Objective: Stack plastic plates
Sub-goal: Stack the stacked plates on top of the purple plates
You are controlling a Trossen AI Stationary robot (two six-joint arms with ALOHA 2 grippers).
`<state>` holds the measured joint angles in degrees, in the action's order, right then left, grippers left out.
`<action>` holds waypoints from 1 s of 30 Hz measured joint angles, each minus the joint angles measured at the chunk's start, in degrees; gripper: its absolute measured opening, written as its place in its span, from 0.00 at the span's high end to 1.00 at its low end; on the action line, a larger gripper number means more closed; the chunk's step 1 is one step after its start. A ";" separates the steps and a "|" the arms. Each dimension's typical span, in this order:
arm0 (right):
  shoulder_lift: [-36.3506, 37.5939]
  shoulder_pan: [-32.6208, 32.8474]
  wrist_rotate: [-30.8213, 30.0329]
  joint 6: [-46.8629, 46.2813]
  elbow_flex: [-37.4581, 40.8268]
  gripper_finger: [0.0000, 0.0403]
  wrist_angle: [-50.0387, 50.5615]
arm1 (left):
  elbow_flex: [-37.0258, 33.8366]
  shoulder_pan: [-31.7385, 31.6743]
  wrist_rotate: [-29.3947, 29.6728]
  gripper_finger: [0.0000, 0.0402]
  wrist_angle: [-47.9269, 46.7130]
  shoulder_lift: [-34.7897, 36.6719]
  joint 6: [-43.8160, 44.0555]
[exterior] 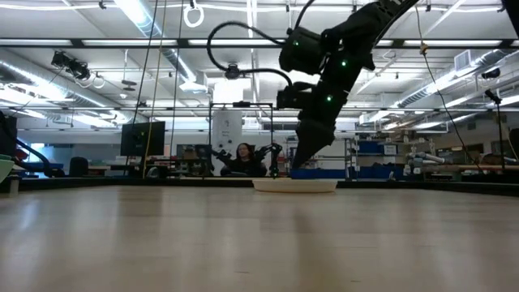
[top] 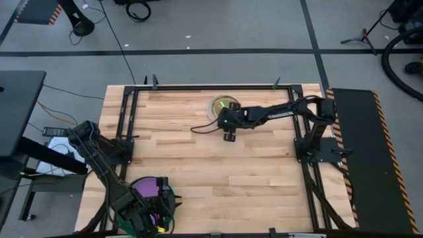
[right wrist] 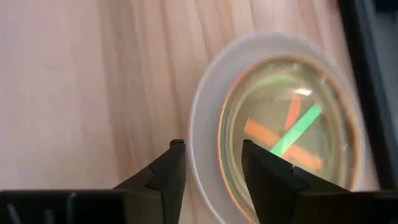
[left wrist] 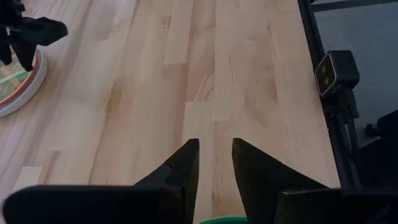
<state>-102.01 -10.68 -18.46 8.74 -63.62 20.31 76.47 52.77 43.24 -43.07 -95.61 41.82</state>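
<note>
Dark fingers of the right gripper (right wrist: 211, 163) stand apart with nothing between them, poised over the near rim of a round white plastic plate (right wrist: 202, 112). Nested in that plate just ahead of the fingertips lie small translucent plates (right wrist: 292, 134), orange and green showing through them. Seen from above, this stack (top: 220, 106) sits at the far middle of the wooden table (top: 251, 172), right beside the right gripper (top: 229, 134). Well apart, at the near left corner, the left gripper (top: 147, 221) hangs over a purple round plate (top: 147, 187); its fingers (left wrist: 245, 165) are slightly parted, a green edge just below them
</note>
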 joint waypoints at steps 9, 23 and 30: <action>-0.62 -1.64 0.46 0.18 0.03 0.35 -0.78 | 0.00 -0.02 0.00 0.74 0.00 0.00 0.00; -1.06 -2.78 1.90 1.78 4.60 0.33 -3.60 | -0.02 -0.09 0.02 0.74 0.00 0.00 -0.21; -1.06 -3.84 5.43 1.80 7.21 0.39 -5.88 | -0.02 -0.15 0.07 0.74 0.00 0.00 -2.16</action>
<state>-103.07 -14.51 -13.03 10.54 -56.42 14.42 76.44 52.62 43.31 -43.07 -95.61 39.66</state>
